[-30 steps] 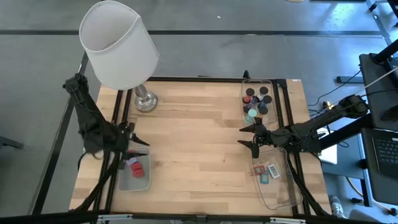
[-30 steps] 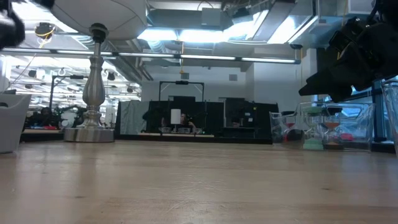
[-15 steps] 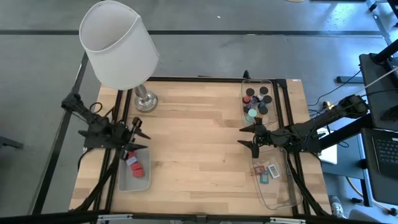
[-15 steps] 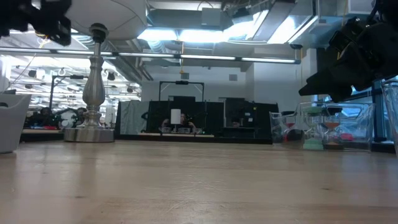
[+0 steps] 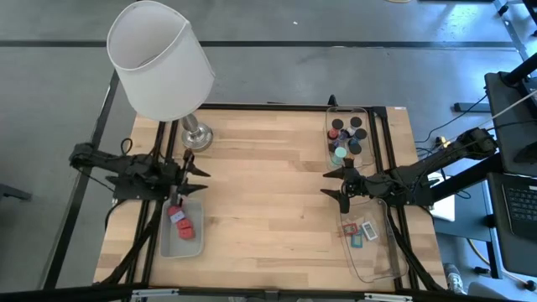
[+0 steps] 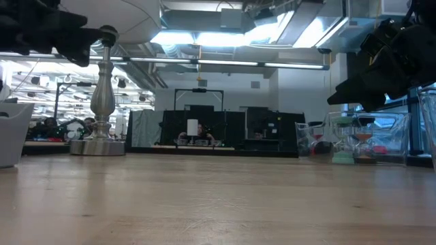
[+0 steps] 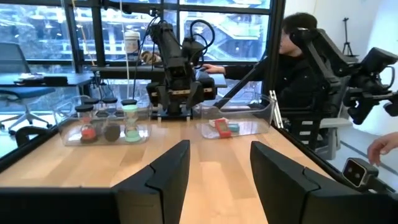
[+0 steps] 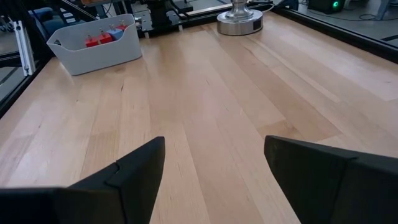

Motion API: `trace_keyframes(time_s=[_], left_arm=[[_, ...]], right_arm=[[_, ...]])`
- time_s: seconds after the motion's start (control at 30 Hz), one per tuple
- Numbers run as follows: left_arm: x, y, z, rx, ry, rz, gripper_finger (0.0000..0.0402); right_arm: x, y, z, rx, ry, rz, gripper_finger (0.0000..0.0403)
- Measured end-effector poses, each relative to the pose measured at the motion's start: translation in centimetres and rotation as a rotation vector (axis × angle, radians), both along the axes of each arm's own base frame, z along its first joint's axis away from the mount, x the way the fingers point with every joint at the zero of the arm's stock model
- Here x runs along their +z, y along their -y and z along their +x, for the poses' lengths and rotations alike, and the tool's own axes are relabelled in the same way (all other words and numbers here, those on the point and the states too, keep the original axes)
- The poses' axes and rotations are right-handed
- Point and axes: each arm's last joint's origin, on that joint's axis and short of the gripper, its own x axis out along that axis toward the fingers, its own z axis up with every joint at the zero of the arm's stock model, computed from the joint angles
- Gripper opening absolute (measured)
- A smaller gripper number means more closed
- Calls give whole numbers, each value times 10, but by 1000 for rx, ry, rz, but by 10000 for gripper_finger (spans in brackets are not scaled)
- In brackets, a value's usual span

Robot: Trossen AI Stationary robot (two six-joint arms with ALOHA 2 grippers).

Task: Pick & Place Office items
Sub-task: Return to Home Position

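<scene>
My left gripper (image 5: 196, 174) hangs above the left side of the table (image 5: 268, 210), between the foot of the lamp (image 5: 159, 59) and the far end of the white bin (image 5: 182, 252); it points right, towards the middle of the table; its fingers (image 7: 168, 174) are partly open and there is nothing between them. My right gripper (image 5: 329, 184) hangs over the right side of the table, pointing left, level with the gap between the far clear tray (image 5: 369, 116) and the near clear tray (image 5: 382, 267); its jaws are spread wider, and they hold nothing; from its wrist I see only bare wood between them (image 8: 214, 168).

The office items are all in containers; the red blocks (image 5: 181, 220) lie in the white bin at the near left, and from my right wrist I make out a blue piece (image 8: 114, 34) beside them; the dark cylinders (image 5: 351, 127) and the teal cylinder (image 5: 339, 153) stand in the far clear tray; the flat pieces (image 5: 359, 232) lie in the far end of the near clear tray.

Beyond the right side of the table, behind my right arm, a person (image 7: 292, 68) in dark clothes sits.
</scene>
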Motion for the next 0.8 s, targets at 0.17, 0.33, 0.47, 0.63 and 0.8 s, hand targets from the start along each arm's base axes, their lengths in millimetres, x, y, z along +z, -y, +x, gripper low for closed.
trace_keyframes(time_s=[0.17, 0.33, 0.47, 0.63, 0.8], left_arm=[[-2, -8, 2, 54, -22, 29, 166], [-9, -17, 3, 144, -90, 40, 168], [-9, -21, 3, 185, -97, 50, 169], [-15, -25, 2, 262, -156, 145, 169], [-14, -27, 2, 319, -154, 143, 170]], right_arm=[[0, 0, 0, 0, 0, 0, 279], [0, 0, 0, 0, 0, 0, 279], [0, 0, 0, 0, 0, 0, 279], [0, 0, 0, 0, 0, 0, 279], [0, 0, 0, 0, 0, 0, 279]])
